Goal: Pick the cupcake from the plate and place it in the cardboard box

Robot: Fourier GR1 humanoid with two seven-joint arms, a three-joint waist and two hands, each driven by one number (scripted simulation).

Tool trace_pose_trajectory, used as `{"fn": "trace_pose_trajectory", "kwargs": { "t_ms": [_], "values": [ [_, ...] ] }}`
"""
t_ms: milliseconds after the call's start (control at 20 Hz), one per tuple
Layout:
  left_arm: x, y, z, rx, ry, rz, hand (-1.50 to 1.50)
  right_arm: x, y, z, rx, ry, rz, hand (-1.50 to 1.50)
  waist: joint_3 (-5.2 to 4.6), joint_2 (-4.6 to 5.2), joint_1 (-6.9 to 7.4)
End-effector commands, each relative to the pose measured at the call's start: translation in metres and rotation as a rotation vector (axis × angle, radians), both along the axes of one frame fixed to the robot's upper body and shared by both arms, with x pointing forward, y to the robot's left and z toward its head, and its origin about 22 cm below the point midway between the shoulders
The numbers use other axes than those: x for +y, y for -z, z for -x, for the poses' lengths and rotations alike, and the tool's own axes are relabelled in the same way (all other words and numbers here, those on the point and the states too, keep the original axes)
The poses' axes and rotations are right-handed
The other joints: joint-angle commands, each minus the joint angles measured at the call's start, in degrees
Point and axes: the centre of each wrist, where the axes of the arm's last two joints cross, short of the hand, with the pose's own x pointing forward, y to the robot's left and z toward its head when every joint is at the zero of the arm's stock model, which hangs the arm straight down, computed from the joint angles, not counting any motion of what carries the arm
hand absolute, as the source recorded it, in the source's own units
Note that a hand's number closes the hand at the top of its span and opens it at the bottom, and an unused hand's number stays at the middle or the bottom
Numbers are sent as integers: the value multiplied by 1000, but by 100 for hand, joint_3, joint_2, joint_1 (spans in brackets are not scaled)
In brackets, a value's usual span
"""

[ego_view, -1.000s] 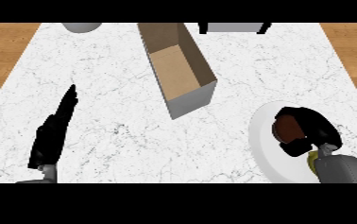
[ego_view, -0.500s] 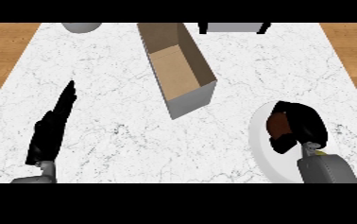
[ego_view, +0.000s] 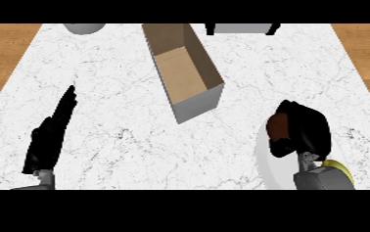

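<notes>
Gripping cupcake (ego_view: 278,127) — right hand (ego_view: 307,130) fingers curled round it | above plate (ego_view: 273,165)

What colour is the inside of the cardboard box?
Light brown inside the cardboard box, grey outside; head view.

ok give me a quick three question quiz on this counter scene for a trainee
1. True or false: the cupcake is already inside the cardboard box.
2. Which robot hand is curled round the cupcake? A) left B) right C) neither
3. Fill in: the left robot hand rests open with its fingers ____.

Key:
1. False. The cupcake is over the plate at the view's lower right, and the box shows only its bare bottom.
2. B. The right robot hand curls round it.
3. Straight. It lies at the view's left edge, holding nothing.
</notes>
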Motion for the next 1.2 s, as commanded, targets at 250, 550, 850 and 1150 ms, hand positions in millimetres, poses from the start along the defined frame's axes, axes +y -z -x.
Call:
{"fn": "trace_pose_trajectory", "kwargs": {
  "t_ms": [250, 550, 850, 1150],
  "values": [
    [16, 13, 1, 6, -10, 2, 0, 25, -76, 11, -331, -152, -239, 150, -1, -2, -33],
    [1, 1, 6, -15, 2, -4, 0, 49, -124, 8, -475, -310, -399, 150, 4, -1, 64],
    [-6, -1, -8, -8, 16, 0, 0, 116, -155, -14, -457, -368, -430, 150, 0, 14, 83],
    [-7, 11, 9, -8, 32, 6, 0, 137, -180, -65, -436, -329, -427, 150, -1, 22, 135]
  ]
}}
